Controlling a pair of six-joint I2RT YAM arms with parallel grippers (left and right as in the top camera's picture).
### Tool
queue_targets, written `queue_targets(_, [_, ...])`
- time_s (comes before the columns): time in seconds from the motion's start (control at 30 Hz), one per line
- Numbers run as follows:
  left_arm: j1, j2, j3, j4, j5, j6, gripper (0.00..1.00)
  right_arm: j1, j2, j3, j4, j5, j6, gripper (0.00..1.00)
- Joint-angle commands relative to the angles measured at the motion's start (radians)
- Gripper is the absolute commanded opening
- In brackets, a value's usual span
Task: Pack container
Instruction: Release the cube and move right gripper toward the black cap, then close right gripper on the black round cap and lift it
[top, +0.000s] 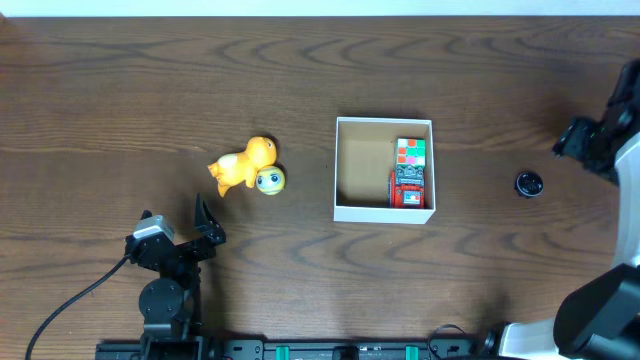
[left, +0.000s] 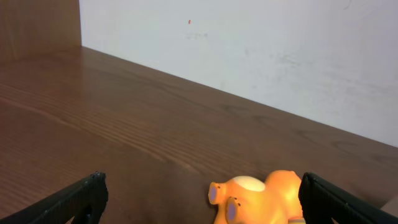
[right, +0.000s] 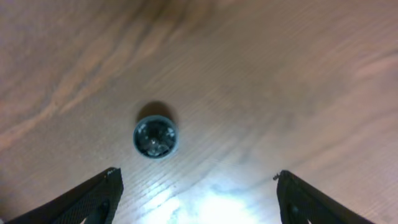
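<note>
Left claw (left: 202, 200) spread wide, empty, facing an orange toy (left: 264, 196). Right claw (right: 199, 190) spread wide, empty, above a small dark disc (right: 155, 137).

A: Any words or numbers you can read?

B: None. The red toy (top: 409, 188) in the container (top: 384, 213) may carry print on its face, but it is too small to tell.

A: And the colour cube (top: 411, 152) beside it?

B: Plain coloured squares only. The orange toy (top: 240, 166) on the worktop (top: 120, 110) shows painted eyes, and the small dark round thing (right: 155, 137) bears no legible mark.
</note>
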Motion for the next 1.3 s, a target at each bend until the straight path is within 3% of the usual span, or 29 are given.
queue_targets(0.0, [0.005,-0.006,-0.021,-0.035,-0.002,0.017,0.98,-0.005,0.001,-0.106,0.079,-0.119,-0.087,0.82])
queue_targets(0.5, [0.005,-0.006,-0.021,-0.035,-0.002,0.017,0.98,-0.005,0.001,-0.415,0.434,-0.143,-0.125,0.91])
queue_targets(0.83, [0.005,-0.006,-0.021,-0.035,-0.002,0.017,0.98,-0.005,0.012,-0.46,0.554,-0.143,-0.14,0.87])
queue_targets(1.27, [0.005,-0.006,-0.021,-0.035,-0.002,0.017,0.98,-0.004,0.147,-0.46,0.586,-0.144,-0.139,0.84])
